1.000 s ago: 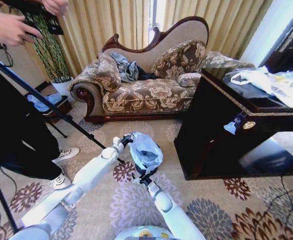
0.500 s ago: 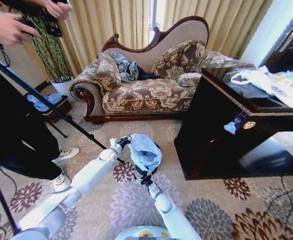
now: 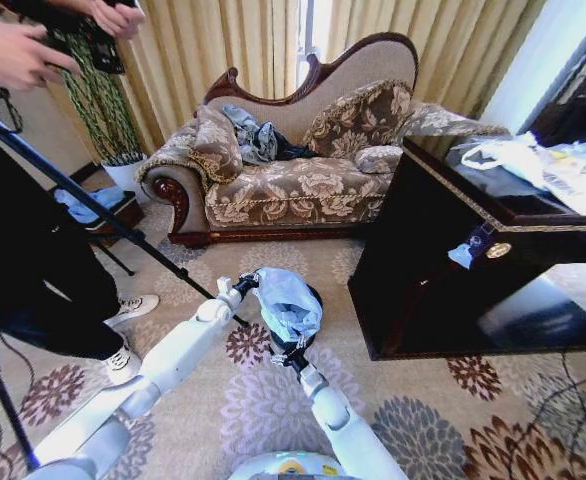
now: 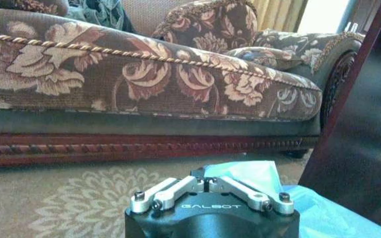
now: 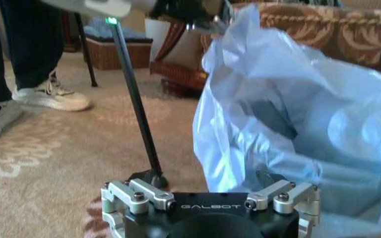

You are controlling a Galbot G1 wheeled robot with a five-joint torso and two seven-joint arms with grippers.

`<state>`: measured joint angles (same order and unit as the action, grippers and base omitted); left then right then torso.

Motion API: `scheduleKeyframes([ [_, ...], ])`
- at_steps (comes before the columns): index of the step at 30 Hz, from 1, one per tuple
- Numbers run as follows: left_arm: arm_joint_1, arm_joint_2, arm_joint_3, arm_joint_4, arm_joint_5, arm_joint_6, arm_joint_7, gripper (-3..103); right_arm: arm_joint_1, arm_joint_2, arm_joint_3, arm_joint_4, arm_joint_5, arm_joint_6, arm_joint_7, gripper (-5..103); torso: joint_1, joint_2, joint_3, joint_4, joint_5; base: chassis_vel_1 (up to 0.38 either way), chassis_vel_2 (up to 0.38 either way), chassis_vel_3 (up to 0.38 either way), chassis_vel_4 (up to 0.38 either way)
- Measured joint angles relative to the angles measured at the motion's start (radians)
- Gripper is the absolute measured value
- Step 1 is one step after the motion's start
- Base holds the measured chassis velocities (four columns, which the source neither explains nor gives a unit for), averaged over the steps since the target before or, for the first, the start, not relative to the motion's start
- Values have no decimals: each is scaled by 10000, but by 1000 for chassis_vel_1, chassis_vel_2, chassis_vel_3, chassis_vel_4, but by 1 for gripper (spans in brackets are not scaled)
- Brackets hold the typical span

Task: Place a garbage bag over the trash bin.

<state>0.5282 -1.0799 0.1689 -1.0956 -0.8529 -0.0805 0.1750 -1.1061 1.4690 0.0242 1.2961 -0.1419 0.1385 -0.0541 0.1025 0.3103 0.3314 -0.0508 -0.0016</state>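
Head view showed the garbage bag (image 3: pixel 287 303) bunched over the trash bin (image 3: pixel 295 338) at the centre of the frame, on the patterned carpet (image 3: pixel 453 420) in front of the sofa (image 3: pixel 293 160). The bin's black body peeked out below the plastic.

The left gripper (image 3: pixel 248 283) met the bag at its upper left edge. In the left wrist view, its fingers (image 4: pixel 177 187) were drawn together, with pale blue film just beyond them, apparently pinched.

The right gripper (image 3: pixel 291 355) sat at the bin's near side, lower centre. In the right wrist view its fingers (image 5: pixel 152 194) stood apart beside the hanging plastic, gripping nothing.

Judging by this, the bag was draped but not yet seated round the rim. Doing the step well would call for keeping the pinched edge taut and low, spreading the mouth evenly, and avoiding tugs that could tip the light bin.
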Motion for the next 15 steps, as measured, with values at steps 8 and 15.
scheduleKeyframes([
  [8,-122,-209,5,60,-392,167,-170,0,83,254,-69,-406,-4,30,-58,100,-1,0,-1,-1,0,0,0,0,0],
  [15,-194,-413,-93,313,-711,345,-329,0,52,466,-206,-702,-142,241,-133,100,-2,0,-1,-1,-1,0,0,0,0],
])
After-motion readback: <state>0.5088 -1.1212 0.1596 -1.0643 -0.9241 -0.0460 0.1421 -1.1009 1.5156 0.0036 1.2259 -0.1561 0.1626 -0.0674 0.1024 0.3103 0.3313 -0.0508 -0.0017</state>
